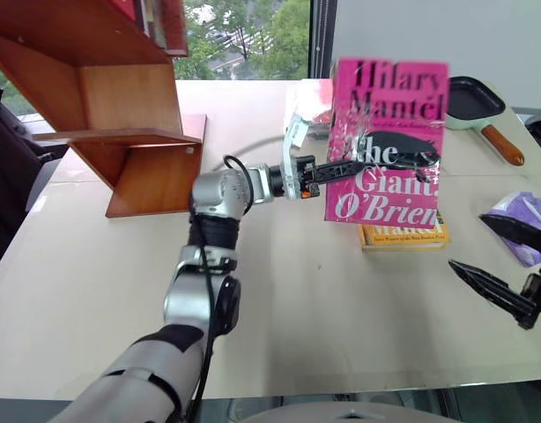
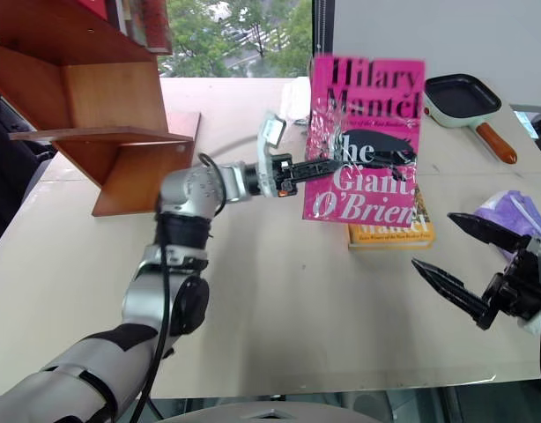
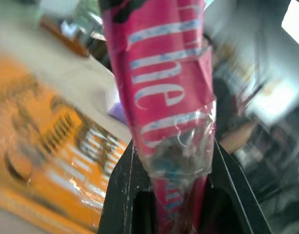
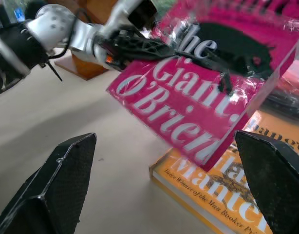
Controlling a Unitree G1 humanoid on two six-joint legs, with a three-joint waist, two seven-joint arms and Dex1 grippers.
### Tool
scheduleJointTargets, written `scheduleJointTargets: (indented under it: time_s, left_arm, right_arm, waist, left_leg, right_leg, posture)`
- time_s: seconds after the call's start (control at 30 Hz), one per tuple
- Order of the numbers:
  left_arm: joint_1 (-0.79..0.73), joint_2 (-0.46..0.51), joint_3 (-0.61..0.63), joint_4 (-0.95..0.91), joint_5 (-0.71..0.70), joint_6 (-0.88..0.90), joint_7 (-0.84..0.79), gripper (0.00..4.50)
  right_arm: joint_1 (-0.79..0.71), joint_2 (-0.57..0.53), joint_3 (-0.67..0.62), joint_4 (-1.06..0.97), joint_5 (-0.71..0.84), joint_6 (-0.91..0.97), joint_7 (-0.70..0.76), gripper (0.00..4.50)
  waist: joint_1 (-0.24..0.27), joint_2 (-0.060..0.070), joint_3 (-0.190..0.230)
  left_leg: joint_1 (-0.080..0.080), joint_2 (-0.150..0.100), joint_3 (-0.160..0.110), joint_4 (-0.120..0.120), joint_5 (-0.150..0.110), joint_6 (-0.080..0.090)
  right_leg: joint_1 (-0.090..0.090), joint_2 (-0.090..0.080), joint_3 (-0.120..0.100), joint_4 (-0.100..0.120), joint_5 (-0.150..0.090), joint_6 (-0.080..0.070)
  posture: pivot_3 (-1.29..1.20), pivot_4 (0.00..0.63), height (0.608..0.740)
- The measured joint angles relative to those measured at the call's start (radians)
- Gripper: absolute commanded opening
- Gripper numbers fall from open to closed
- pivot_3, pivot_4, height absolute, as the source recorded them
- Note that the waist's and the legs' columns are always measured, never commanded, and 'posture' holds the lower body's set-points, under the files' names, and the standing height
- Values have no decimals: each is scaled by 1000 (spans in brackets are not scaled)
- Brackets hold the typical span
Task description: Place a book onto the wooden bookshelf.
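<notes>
The left gripper is pinched on the book, its two black fingers pressed against either cover near the middle of the pink paperback. The book is held upright in the air, cover facing the camera, above the middle of the tabletop, clear of the surface. Wrinkled clear wrapping shows on the cover where the fingers bite.

Directly under and behind the raised book lies a yellow book, flat on the tabletop, its lower edge showing below the pink one.

The right gripper hangs near the tabletop's right edge, its fingers spread wide with nothing between them, pointing toward the two books. Just beyond it, at the right edge, sits a crumpled purple bag.

Toward the far right corner rests a small black pan with a pale rim and a wooden handle. Behind the held book, some clear-wrapped items sit on the tabletop, too hidden to make out.

The wooden bookshelf stands at the far left corner, well apart from the book, its flat ledge jutting out above a boxy base and slanted panels rising above. Between the book and the shelf there is the left arm itself and open tabletop.
</notes>
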Motion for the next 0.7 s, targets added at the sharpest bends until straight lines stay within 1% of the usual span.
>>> scheduleJointTargets:
  time_s: [0.03,0.07,0.1,0.13,0.17,0.27,0.3,0.47,0.5,0.53,0.67,0.7]
  left_arm:
    - [17,57,-57,-131,66,-100,12,274]
    - [22,109,-99,-205,128,-195,19,274]
    - [26,177,-147,-275,222,-333,37,274]
    - [27,224,-173,-307,298,-442,54,274]
    - [25,264,-181,-330,366,-560,80,274]
    - [18,328,-168,-362,450,-707,125,274]
    - [16,393,-155,-382,510,-777,151,274]
    - [31,601,-89,-392,707,-894,222,274]
    - [39,654,-60,-390,754,-907,240,274]
    - [39,660,-53,-389,761,-908,241,274]
    - [107,776,14,-399,823,-908,249,274]
    - [149,809,48,-413,828,-900,241,274]
  right_arm:
    - [-58,-15,34,52,11,10,15,4500]
    - [-112,-18,64,92,15,18,25,4500]
    - [-187,-20,103,151,17,23,40,4500]
    - [-245,-19,133,199,18,27,53,4500]
    - [-317,-19,164,266,21,30,77,4500]
    - [-425,-18,214,356,28,47,133,4500]
    - [-488,-14,241,405,39,59,170,4500]
    - [-606,-17,294,524,43,87,307,4500]
    - [-633,-17,312,553,37,93,357,4500]
    - [-636,-17,313,558,37,94,364,4500]
    - [-742,0,356,621,11,97,426,4500]
    - [-777,15,372,636,6,99,437,4500]
  waist:
    - [1,0,0]
    - [0,0,0]
    - [2,1,0]
    - [5,1,0]
    - [7,2,0]
    - [10,1,0]
    - [7,1,0]
    - [5,1,0]
    - [5,1,1]
    - [7,1,1]
    - [7,1,1]
    - [5,0,1]
  left_leg:
    - [1,0,0,0,0,0]
    - [2,0,0,0,0,0]
    - [2,0,1,-1,0,0]
    - [3,-1,1,-2,0,0]
    - [3,-1,1,-2,-1,3]
    - [2,0,-1,0,-2,5]
    - [2,0,0,0,-2,5]
    - [1,0,1,0,-2,6]
    - [-1,1,0,0,-3,7]
    - [-2,1,0,0,-3,7]
    - [-4,0,1,1,-3,8]
    - [-4,1,1,1,-4,8]
  right_leg:
    - [0,0,0,0,0,0]
    - [1,0,0,0,0,0]
    - [1,0,1,0,0,0]
    - [1,1,1,0,0,-1]
    - [1,1,1,0,0,-1]
    - [1,4,-1,0,1,-2]
    - [1,6,-1,0,1,-2]
    - [0,7,-1,0,1,-1]
    - [-1,7,-2,-1,1,0]
    - [-2,7,-2,-1,1,0]
    - [-3,6,-4,-2,1,1]
    - [-3,5,-5,-2,1,1]
  posture:
    - [0,150,735]
    - [0,150,735]
    - [0,150,735]
    - [0,150,735]
    - [0,150,735]
    - [0,150,735]
    - [0,150,735]
    - [0,150,735]
    - [0,150,735]
    - [0,150,735]
    - [0,150,735]
    - [0,150,735]
